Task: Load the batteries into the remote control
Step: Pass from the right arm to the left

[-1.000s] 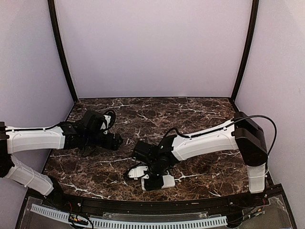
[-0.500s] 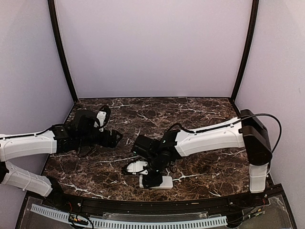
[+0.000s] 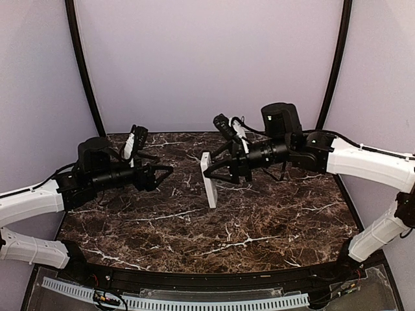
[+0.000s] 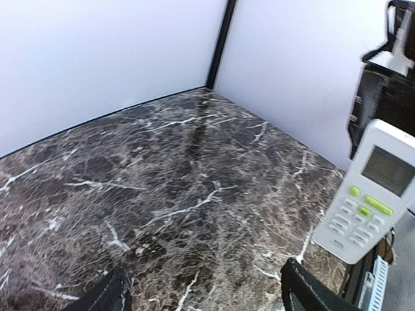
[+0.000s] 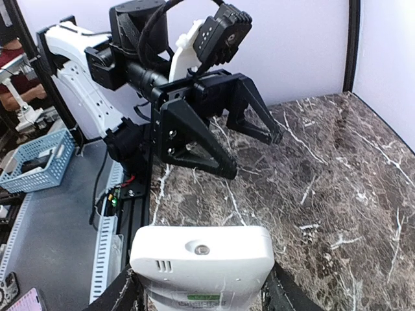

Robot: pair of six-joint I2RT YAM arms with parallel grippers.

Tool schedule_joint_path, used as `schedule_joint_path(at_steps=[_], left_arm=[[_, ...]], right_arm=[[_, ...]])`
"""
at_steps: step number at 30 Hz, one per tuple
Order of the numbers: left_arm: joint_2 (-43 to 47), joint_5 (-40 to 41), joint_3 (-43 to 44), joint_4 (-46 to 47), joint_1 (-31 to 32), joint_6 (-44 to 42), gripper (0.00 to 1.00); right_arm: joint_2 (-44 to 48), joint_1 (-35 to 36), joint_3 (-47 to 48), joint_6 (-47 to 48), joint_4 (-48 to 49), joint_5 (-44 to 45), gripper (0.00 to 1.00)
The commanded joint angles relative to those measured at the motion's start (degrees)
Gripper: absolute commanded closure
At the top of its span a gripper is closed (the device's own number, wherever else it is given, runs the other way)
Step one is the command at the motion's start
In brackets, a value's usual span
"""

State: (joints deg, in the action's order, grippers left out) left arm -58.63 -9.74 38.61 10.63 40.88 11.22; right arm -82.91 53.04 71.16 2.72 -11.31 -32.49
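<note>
1 remote control separates left claw, right claw.

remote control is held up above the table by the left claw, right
No: the right claw holds the remote control up above the table; the left claw is open and empty. The top external view shows it.

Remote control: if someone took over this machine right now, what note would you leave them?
Right tool: shut on the remote control, held upright over the table, buttons facing the left arm.
Left tool: open, empty, facing the remote.
Batteries: none in view; whether they are loaded cannot be told.
To do: confirm the batteries are in, then set the remote down.
</note>
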Motion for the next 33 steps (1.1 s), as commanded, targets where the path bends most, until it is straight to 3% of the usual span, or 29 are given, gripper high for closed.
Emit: schedule_joint_path(at_steps=[1,4,6,8,10,18,30,33], left_arm=[[-0.5,-13.7,5.0,1.8,2.6,-6.8,0.21],[-1.4,-22.4,7.6,1.0,5.6,-9.5,0.18],[-2.4,-27.5,8.9,1.9,6.1,-8.3,0.1],[-3.5,-30.0,9.8,3.6,6.1,-6.2,0.02],[-4.9,-30.5,10.4,5.2,6.1,-5.0,0.01],[-12.8,-31.3,15.7,4.5,6.9,-3.8,0.05],[-16.8,-27.3,16.8,8.0,9.3,-3.7,0.06],[-18.0,-26.7,17.7,8.5,9.4,-3.2,0.14]], right_arm=[[3.0,-2.5,-3.8,-9.9,17.1,-9.7,0.7],[4.6,-3.3,-4.3,-11.2,19.7,-10.9,0.71],[5.2,-3.4,-4.3,-11.2,20.4,-11.3,0.71],[5.2,-3.4,-4.3,-11.7,20.9,-11.8,0.72],[5.3,-3.4,-4.7,-12.5,21.9,-12.6,0.72],[6.1,-3.4,-5.9,-14.4,24.4,-12.2,0.74],[4.6,-3.4,-6.1,-15.6,26.1,-11.3,0.77],[4.3,-3.4,-6.2,-16.1,26.3,-11.3,0.77]])
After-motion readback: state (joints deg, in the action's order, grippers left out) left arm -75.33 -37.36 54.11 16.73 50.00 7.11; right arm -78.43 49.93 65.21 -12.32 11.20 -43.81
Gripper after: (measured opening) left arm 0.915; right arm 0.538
